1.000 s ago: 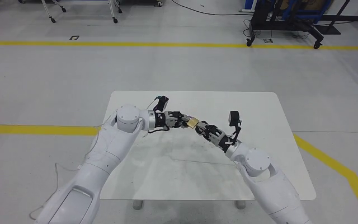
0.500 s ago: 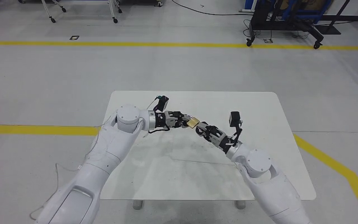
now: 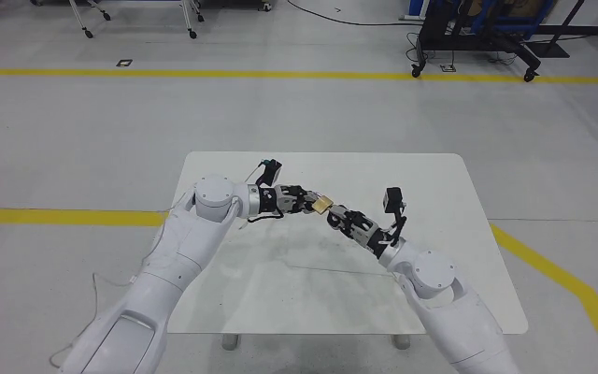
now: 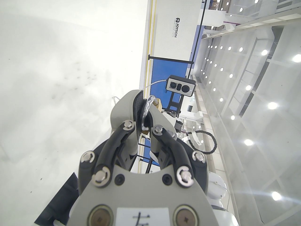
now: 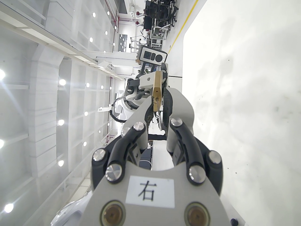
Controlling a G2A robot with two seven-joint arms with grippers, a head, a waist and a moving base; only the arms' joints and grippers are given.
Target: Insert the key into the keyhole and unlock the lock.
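Very bright. Ceiling lights [image 4: 272, 105] make starry glare in both wrist views. The white table [image 3: 439, 178] glows. In the top view, the floor [image 3: 280, 112] at 12 o'clock is evenly lit.

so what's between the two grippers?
The padlock, above the table: left gripper shut on its shackle, right gripper at its keyhole end. Top view shows it.

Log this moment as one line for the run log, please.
left gripper: shut on lock, held above table | right gripper: opening around key, at lock's base | key turned: cannot tell
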